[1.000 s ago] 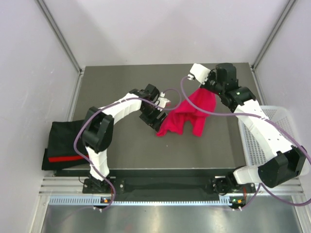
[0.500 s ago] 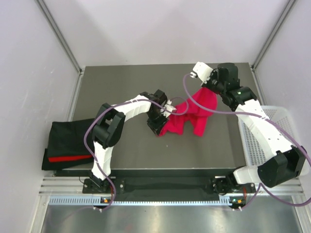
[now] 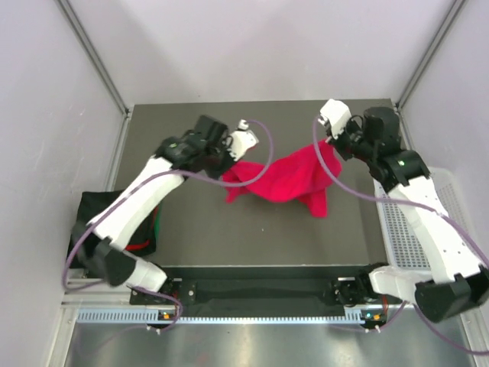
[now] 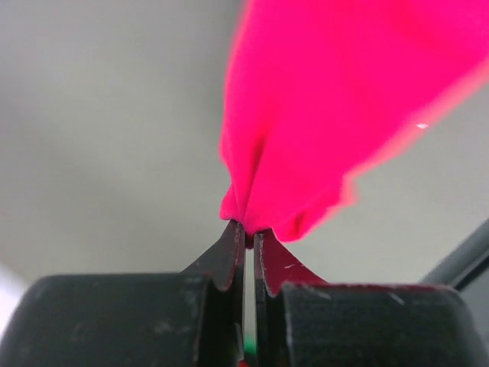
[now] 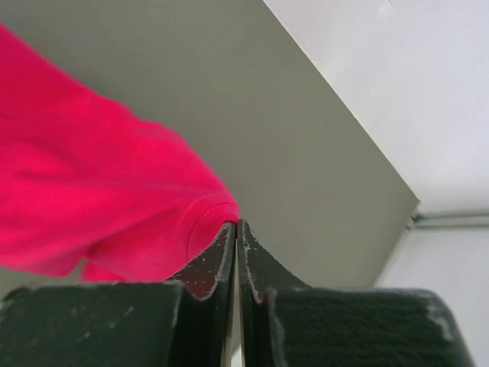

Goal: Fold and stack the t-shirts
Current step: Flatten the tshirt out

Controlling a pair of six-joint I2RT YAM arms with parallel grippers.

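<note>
A bright magenta-red t-shirt (image 3: 286, 180) hangs stretched between my two grippers above the dark table (image 3: 199, 237). My left gripper (image 3: 229, 163) is shut on the shirt's left corner; in the left wrist view the cloth (image 4: 328, 99) bunches out of the closed tips of that gripper (image 4: 248, 229). My right gripper (image 3: 327, 145) is shut on the shirt's right end, and in the right wrist view a hemmed edge (image 5: 206, 214) is pinched at the tips of that gripper (image 5: 237, 223). A pile of folded t-shirts (image 3: 95, 222), black with red and green showing, lies at the table's left edge.
A white mesh basket (image 3: 391, 229) stands off the table's right side, under the right arm. Grey walls and metal frame posts (image 3: 95, 57) close in the back and sides. The left arm's elbow reaches over the pile.
My left gripper has shut on the shirt's left edge and lifted it up and to the back left. The shirt went from hanging from the right gripper to a stretched span. The right gripper shifted slightly right.
</note>
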